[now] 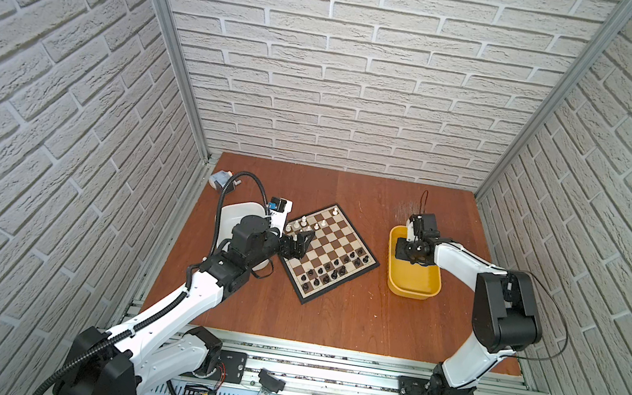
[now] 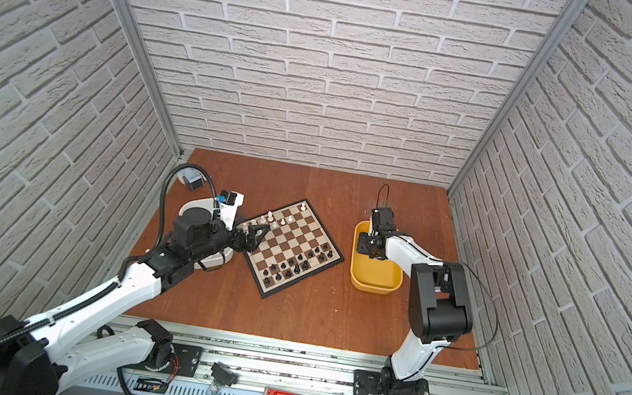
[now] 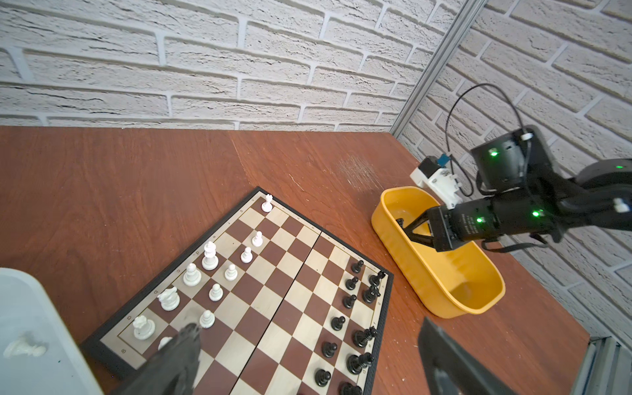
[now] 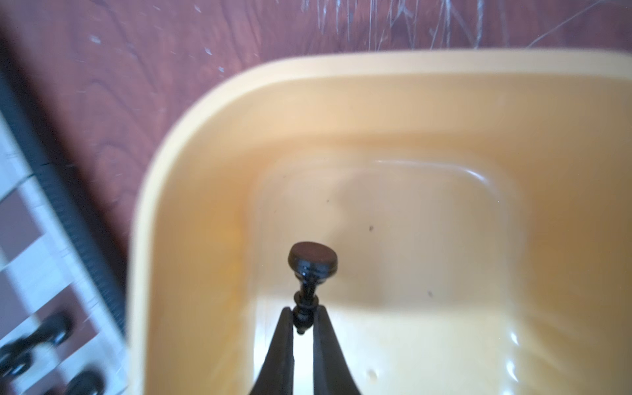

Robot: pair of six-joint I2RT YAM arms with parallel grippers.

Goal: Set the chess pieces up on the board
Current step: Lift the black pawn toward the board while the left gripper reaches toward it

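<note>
Here, the layout: every place is given from the board.
Board: one flat square chessboard [image 1: 330, 251] of dark brown and cream squares, with a cream margin and a ribbed black rim. It lies cornerwise on the reddish, wood-grained table [image 1: 331, 314].
White pieces: small glossy white plastic chessmen [image 3: 209, 256] with round bases and varied tops, standing in two rows along one board edge. Ten can be counted in the left wrist view, and an eleventh is half hidden behind a finger.
Black pieces: matching black plastic chessmen [image 3: 338, 323] along the opposite board edge. Eleven can be counted in the left wrist view, where the frame cuts the board off.
Yellow tub: one smooth, round-cornered oblong plastic tub [image 1: 414, 292], near the board's black-piece edge but not touching it.
White tub: one pale plastic tub [image 3: 41, 301] beside the board's white-piece edge. A lone white piece [image 3: 24, 347] lies blurred on its side inside.
Right gripper: a black gripper [image 4: 303, 318] with tapering fingers, inside the yellow tub. Its jaws are pinched narrow on a single black piece [image 4: 313, 261], gripped at its slim top with the round base jutting beyond the fingertips.
Left gripper: a black gripper [image 1: 299, 244] above the board's white-piece edge, with its jaws spread wide.
</note>
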